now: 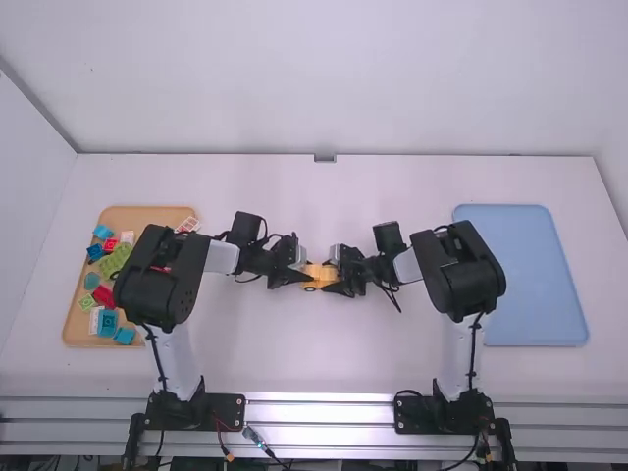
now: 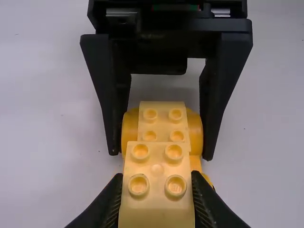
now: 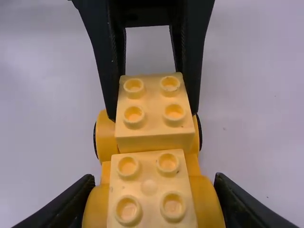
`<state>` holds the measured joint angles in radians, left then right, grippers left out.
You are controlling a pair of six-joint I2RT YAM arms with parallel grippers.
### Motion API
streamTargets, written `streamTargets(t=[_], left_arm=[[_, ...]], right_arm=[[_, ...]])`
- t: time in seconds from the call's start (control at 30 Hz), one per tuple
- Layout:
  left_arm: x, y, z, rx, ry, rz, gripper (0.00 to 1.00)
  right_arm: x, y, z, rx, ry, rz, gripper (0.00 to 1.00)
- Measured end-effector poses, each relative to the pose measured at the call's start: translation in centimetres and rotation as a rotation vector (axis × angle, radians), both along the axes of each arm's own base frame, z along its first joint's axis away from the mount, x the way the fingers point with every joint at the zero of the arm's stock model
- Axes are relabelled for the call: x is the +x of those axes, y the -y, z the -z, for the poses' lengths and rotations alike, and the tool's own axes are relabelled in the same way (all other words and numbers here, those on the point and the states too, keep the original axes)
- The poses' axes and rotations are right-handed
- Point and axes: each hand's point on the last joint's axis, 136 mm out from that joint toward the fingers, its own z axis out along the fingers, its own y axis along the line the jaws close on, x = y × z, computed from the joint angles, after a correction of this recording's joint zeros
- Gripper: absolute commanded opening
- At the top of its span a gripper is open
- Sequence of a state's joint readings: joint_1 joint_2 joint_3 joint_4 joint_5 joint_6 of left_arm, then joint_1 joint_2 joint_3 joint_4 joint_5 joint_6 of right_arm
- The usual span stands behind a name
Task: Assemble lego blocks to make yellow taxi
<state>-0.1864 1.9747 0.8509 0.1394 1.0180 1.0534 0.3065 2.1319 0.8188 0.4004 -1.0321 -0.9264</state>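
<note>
Well inside all edges of the table (image 1: 324, 348), the yellow taxi (image 1: 319, 276) looks nearly built — left gripper (image 2: 157, 179) pinching its raised block (image 3: 154, 104), right gripper (image 3: 154, 180) its wheeled base (image 3: 204, 199); pressing and release probably remain.

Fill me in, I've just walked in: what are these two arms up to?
They're assembling a yellow taxi. The left gripper holds a pale block at one end, while the right gripper grips the darker body beside a second pale block. Whether the first is pressed fully on, I can't tell. More blocks lie in the tan tray.
</note>
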Motion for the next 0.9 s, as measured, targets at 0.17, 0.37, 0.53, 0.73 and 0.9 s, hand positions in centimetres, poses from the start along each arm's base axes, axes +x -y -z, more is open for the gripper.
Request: streamTargets(t=[0.17,0.37,0.53,0.73,0.9], left_arm=[[-0.04,-0.01,0.03,0.001,-0.003,0.000,0.12],[0.14,-0.02,0.09,0.007,-0.001,-0.008,0.13],[0.12,-0.02,0.13,0.009,-0.003,-0.009,0.13],[0.08,0.04,0.13,0.009,-0.004,-0.007,0.13],[0.07,0.07,0.13,0.009,-0.003,-0.006,0.14]], right_arm=[[0.84,-0.02,-0.05,-0.008,0.011,0.033,0.55],[0.83,0.01,0.00,-0.010,0.000,0.038,0.55],[0.59,0.08,0.15,-0.017,-0.005,0.029,0.54],[0.58,0.14,0.11,-0.015,0.005,0.020,0.54],[0.54,0.17,0.13,-0.015,0.005,0.018,0.54]])
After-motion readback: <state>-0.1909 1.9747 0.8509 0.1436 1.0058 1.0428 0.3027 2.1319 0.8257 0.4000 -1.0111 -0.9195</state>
